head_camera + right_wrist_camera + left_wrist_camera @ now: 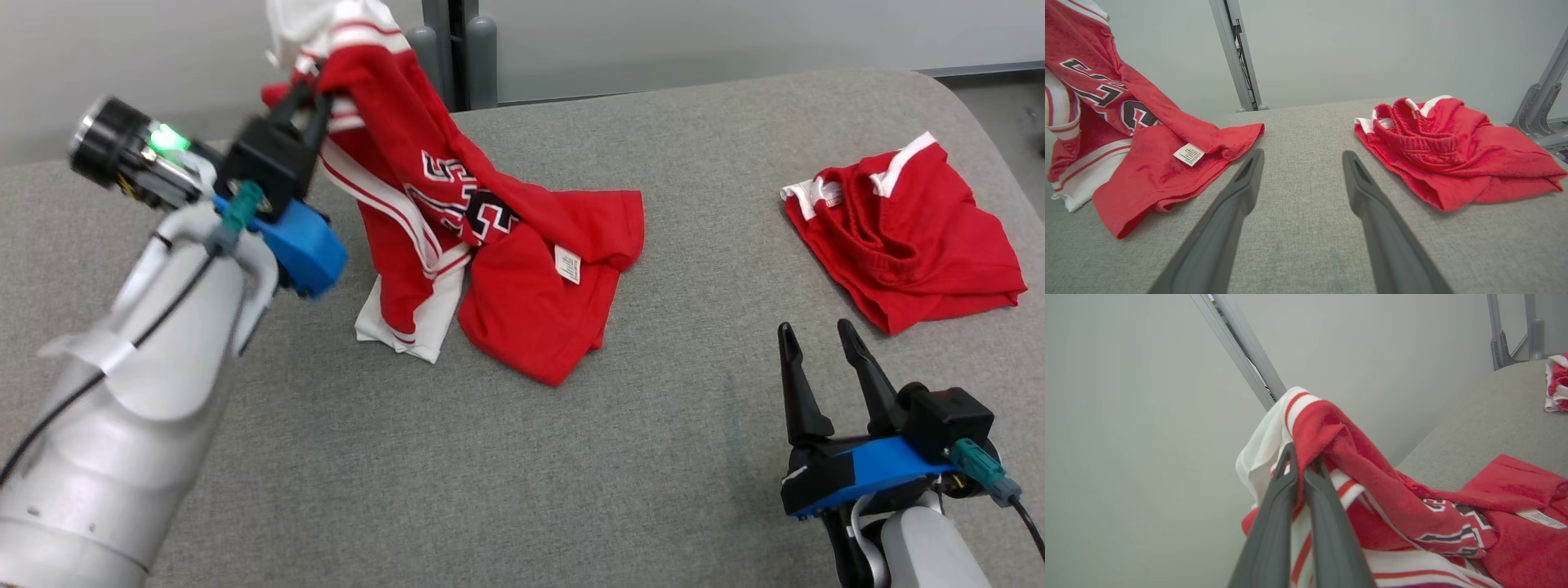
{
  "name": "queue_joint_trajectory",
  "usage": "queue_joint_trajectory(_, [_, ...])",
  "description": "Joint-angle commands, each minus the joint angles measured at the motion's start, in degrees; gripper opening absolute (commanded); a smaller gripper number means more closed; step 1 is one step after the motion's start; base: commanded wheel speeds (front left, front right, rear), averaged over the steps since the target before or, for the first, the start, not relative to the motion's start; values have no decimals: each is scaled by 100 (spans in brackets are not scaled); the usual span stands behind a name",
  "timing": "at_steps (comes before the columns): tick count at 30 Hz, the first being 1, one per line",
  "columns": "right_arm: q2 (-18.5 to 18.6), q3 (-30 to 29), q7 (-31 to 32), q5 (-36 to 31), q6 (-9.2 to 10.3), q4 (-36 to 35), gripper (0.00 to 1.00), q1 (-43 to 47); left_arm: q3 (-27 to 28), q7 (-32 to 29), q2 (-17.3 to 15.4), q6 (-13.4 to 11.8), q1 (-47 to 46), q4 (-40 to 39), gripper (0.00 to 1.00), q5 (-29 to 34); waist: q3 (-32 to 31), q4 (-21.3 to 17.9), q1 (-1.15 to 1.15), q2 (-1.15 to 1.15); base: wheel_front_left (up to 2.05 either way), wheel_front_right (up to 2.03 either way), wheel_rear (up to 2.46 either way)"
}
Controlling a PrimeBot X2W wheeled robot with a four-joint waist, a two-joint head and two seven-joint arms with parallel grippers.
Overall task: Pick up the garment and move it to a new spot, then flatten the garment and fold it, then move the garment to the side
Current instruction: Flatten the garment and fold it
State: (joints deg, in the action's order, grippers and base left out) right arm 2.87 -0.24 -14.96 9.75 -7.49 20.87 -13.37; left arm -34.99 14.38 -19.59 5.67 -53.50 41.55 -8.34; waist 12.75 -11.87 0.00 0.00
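Note:
The garment (498,269) is a red jersey with white trim and black lettering. My left gripper (312,96) is shut on its upper edge and holds that part lifted above the grey table (571,457), while the lower part still rests on the surface. In the left wrist view the two fingers pinch the red and white fabric (1331,428) near its striped hem, gripper (1302,459). My right gripper (816,335) stands open low at the right front, nothing between its fingers, gripper (1302,157). The jersey (1159,163) lies to its left.
A second red garment (906,233) with white trim lies crumpled at the table's right, also seen as red shorts (1453,159) in the right wrist view. Grey metal posts (457,49) stand behind the far edge, against a pale wall.

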Motion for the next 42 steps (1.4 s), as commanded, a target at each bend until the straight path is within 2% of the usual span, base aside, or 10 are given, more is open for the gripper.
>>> queue_joint_trajectory(1, [5,-54,-30,-2,0,-51,100,84,-207,58,3,33,416,-97,0,102,-6,36,0,0,0,0,0])
queue_joint_trajectory(10, [5,-251,-31,-71,0,-127,100,238,-764,86,-153,-72,2166,-1003,0,258,-46,295,0,0,0,0,0])
queue_joint_trajectory(18, [6,-258,-31,-91,0,-44,100,321,-1028,88,-106,-392,3262,-1321,0,298,-206,602,0,0,0,0,0])
queue_joint_trajectory(19, [6,-236,-31,-84,0,-29,100,320,-1035,88,-66,-393,3355,-1285,26,227,-231,626,0,0,0,0,0])
queue_joint_trajectory(20, [6,-223,-32,-84,0,-13,100,322,-986,88,6,-375,3458,-1282,65,96,-255,648,0,0,0,0,0])
queue_joint_trajectory(21, [6,-222,-31,-86,0,-2,100,325,-910,88,82,-347,3542,-1314,100,-42,-272,669,0,0,0,0,0])
queue_joint_trajectory(26, [7,-263,-32,-124,0,37,100,354,-423,89,345,-80,3951,-1622,100,-1016,-349,767,0,0,0,0,0])
queue_joint_trajectory(33, [5,-333,-32,-173,0,71,100,386,187,77,310,96,4108,-2293,100,-2028,-386,826,0,0,0,0,0])
queue_joint_trajectory(36, [5,-289,-32,-171,0,98,100,345,243,-10,278,89,3882,-2271,100,-2064,-372,790,0,0,0,0,0])
queue_joint_trajectory(42, [6,-263,-31,-185,0,100,100,269,102,-198,533,112,3459,-1862,100,-2133,-297,695,0,0,0,0,0])
